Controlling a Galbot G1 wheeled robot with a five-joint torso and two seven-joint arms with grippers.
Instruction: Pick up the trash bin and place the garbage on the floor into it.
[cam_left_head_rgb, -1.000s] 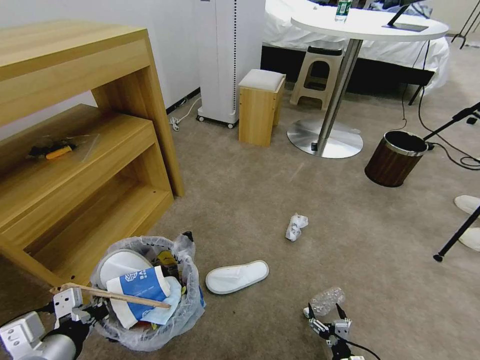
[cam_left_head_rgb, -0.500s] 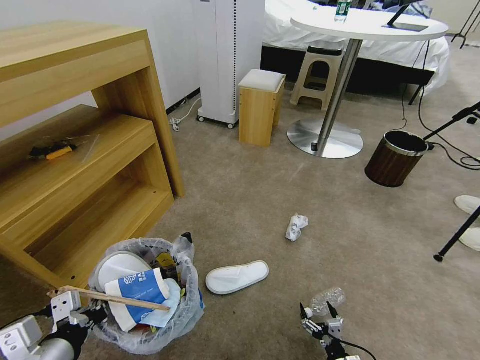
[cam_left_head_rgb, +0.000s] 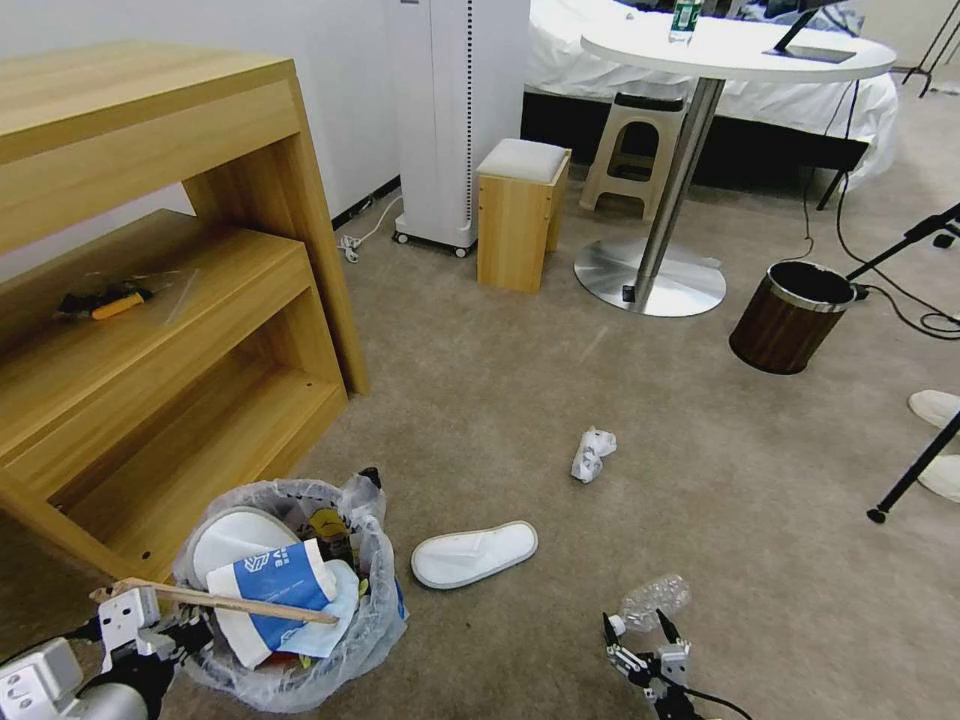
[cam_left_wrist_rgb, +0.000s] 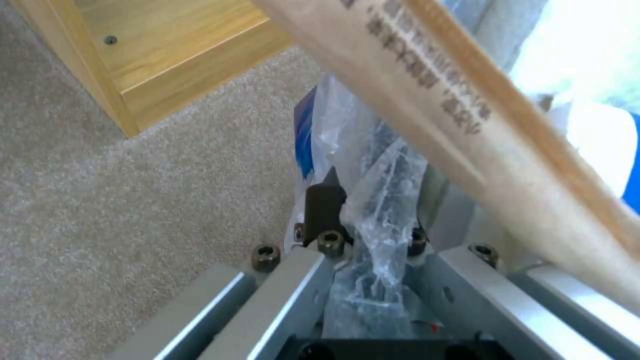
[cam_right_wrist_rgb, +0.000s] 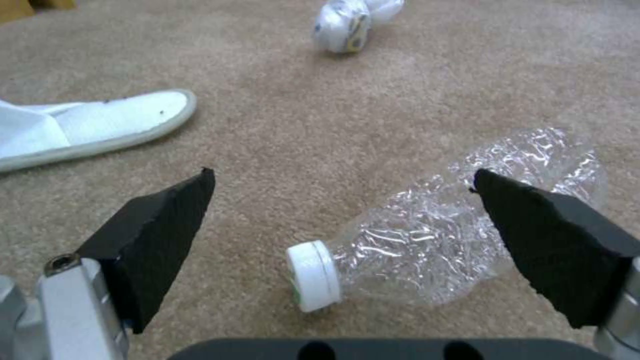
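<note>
Left pincer (cam_left_head_rgb: 150, 628) is sitting low at the robot's left, clenched on the near rim and crinkly liner of the small round trash bin with the translucent white plastic bag (cam_left_head_rgb: 375, 600); bag film is showing pinched between its fingers (cam_left_wrist_rgb: 325, 202) in the left wrist view; bin is resting on the beige short-pile carpet floor (cam_left_head_rgb: 520, 380) just beside the light wooden shelf unit (cam_left_head_rgb: 150, 330). Bin is holding a blue-white paper cup (cam_left_head_rgb: 275, 580), a white flat slipper (cam_left_head_rgb: 232, 533) and a long wooden stick (cam_left_head_rgb: 235, 601) lying across the rim.

Right pincer (cam_left_head_rgb: 640, 637) is hanging released, jaws spread wide, just short of the crushed clear plastic bottle with white cap (cam_left_head_rgb: 655, 600); bottle is lying on its side on the carpet, cap (cam_right_wrist_rgb: 312, 275) pointing toward the pincer, not touched by either finger.

White flat slipper (cam_left_head_rgb: 473, 553) is lying between bin and bottle; crumpled white wad (cam_left_head_rgb: 592, 452) is lying farther out, well apart.
</note>
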